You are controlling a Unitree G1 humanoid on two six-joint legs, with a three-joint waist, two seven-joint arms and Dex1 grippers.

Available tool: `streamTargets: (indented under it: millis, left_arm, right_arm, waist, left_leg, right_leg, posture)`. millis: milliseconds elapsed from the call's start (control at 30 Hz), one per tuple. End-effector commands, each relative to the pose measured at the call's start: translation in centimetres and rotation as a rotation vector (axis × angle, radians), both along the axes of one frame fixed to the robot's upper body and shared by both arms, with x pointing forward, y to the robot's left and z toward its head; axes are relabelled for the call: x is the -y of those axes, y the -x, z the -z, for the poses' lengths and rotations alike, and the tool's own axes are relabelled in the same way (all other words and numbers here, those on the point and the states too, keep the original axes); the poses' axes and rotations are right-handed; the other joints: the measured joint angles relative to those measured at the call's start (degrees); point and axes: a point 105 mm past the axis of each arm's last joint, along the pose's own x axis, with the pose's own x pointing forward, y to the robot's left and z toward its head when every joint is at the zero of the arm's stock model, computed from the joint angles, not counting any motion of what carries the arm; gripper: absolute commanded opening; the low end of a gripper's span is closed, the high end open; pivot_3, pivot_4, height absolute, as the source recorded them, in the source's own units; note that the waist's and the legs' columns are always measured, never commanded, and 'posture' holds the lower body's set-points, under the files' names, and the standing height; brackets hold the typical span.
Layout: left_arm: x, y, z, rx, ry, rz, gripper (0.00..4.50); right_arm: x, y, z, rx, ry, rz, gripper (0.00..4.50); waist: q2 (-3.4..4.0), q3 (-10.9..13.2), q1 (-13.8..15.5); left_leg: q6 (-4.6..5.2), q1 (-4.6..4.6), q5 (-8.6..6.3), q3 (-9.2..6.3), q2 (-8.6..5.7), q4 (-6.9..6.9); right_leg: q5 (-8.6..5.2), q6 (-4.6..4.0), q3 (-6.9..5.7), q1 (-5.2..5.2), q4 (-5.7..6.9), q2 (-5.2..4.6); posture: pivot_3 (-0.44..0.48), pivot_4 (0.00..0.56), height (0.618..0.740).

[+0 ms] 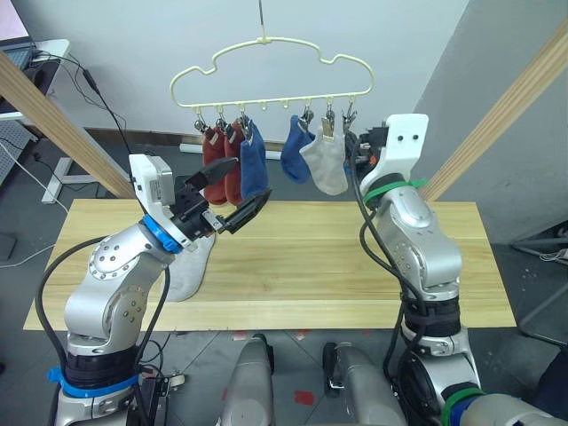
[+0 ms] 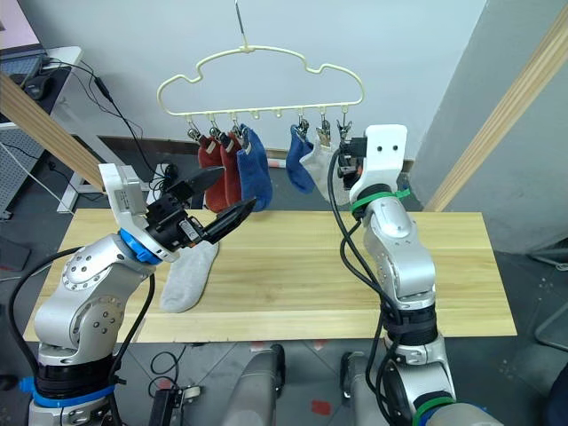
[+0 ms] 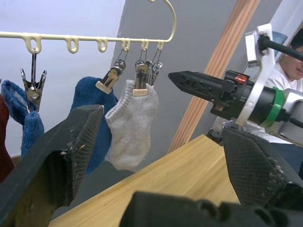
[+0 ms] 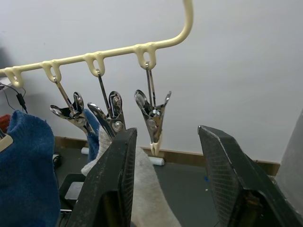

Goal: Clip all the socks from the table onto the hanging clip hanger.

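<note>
Grey sock (image 2: 188, 277) lies on the table (image 2: 311, 266); both pincers (image 2: 217, 197) (image 4: 165, 179) seemingly gape, empty.

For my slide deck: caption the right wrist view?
Open right gripper faces the empty end clip on the hanger.

Silver jointed arms, black cables, blue and green wrist bands

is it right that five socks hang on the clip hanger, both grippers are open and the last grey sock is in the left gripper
Not quite. The last grey sock lies on the table, beneath the open, empty left gripper, as the right eye view shows. Five socks do hang on the clip hanger, and the right gripper is open.
</note>
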Motion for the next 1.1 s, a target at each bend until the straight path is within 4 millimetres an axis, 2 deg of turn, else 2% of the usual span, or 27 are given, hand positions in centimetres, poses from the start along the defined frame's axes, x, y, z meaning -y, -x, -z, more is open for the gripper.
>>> streamTargets:
  millis: [33,667,1100]
  left_arm:
    - [0.5,0.8,-1.3,0.058,-0.003,0.025,4.5]
    - [0.5,1.0,-1.5,0.065,-0.001,0.022,4.5]
    - [0.7,1.3,-1.8,0.074,0.008,0.035,4.5]
  right_arm:
    - [-0.6,0.1,-1.8,0.068,-0.02,-0.009,2.13]
    - [-1.9,-1.8,-2.9,0.073,-0.061,-0.011,2.13]
    - [-1.8,-2.6,-3.7,0.098,-0.073,-0.006,2.13]
  waist:
    - [0.01,0.0,0.0]
    - [0.04,0.02,0.07]
    - [0.05,0.03,0.13]
  left_leg:
    - [0.0,0.0,0.0,0.01,0.0,0.0]
    - [0.0,0.0,0.0,0.01,0.01,-0.11]
    - [0.0,0.0,0.0,0.02,0.01,-0.25]
  right_leg:
    - [0.0,0.0,0.0,0.0,0.0,0.0]
    - [0.0,0.0,-0.01,-0.04,-0.03,0.0]
    - [-0.01,-0.01,-0.01,-0.07,-0.08,-0.01]
  posture:
    - [0.22,0.343,0.74]
    - [0.232,0.346,0.74]
    - [0.24,0.349,0.74]
